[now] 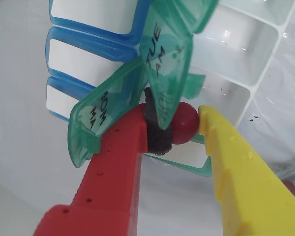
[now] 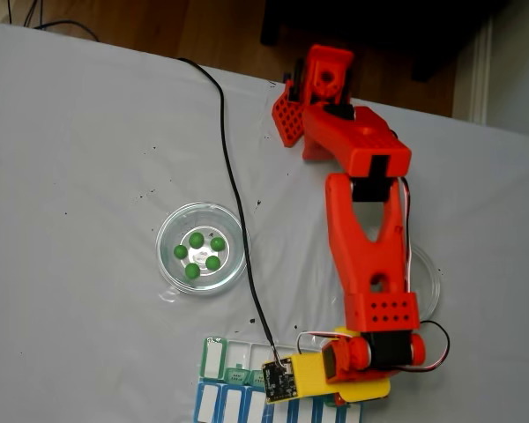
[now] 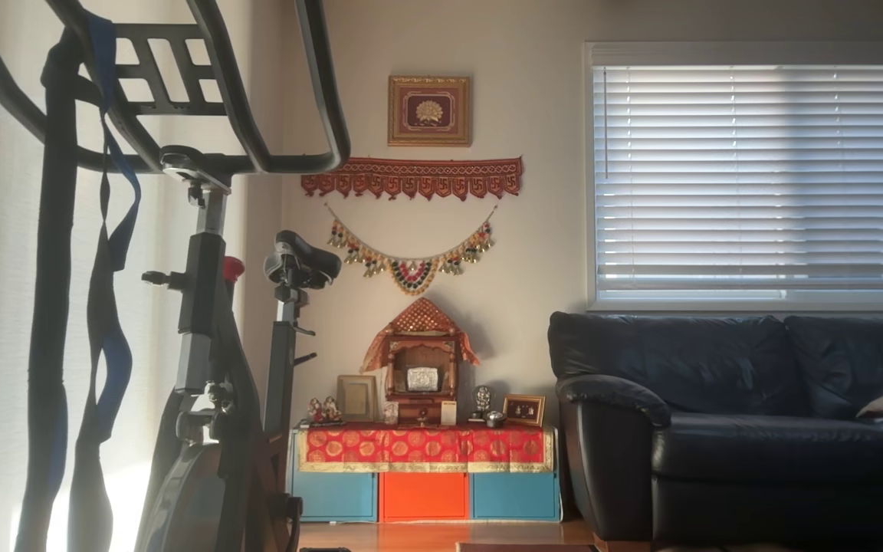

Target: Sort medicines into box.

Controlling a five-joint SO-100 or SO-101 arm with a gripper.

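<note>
Gripper (image 1: pixel 186 129) closed on a red ball (image 1: pixel 183 123), red finger (image 1: pixel 113 162) with its black foam pad on the left, yellow finger (image 1: pixel 241 167) on the right, in the wrist view. Ball held just over the box (image 1: pixel 236 54), beside the open green lids marked MON (image 1: pixel 105 115) and TUE (image 1: pixel 164 59), partly hidden behind the TUE lid. White compartments of the box open behind and to the right of the ball; whether the ball touches the box cannot be told. Blue row (image 1: pixel 88 44) just left of the green lids.

In the fixed view, arm (image 2: pixel 370 229) stretched down over the box (image 2: pixel 225 357), wrist covering the box's right part. Blue row (image 2: pixel 220 404) touching the box on its lower side. Up-left of the box, a glass dish (image 2: pixel 168 231) with five green balls (image 2: pixel 197 240) inside. A second dish (image 2: pixel 428 282) up-right of the box, mostly behind the arm. Black cable (image 2: pixel 234 194) running down past the first dish to the wrist.

Other view: a room with an exercise bike (image 3: pixel 204 322) and a sofa (image 3: pixel 740 414).
</note>
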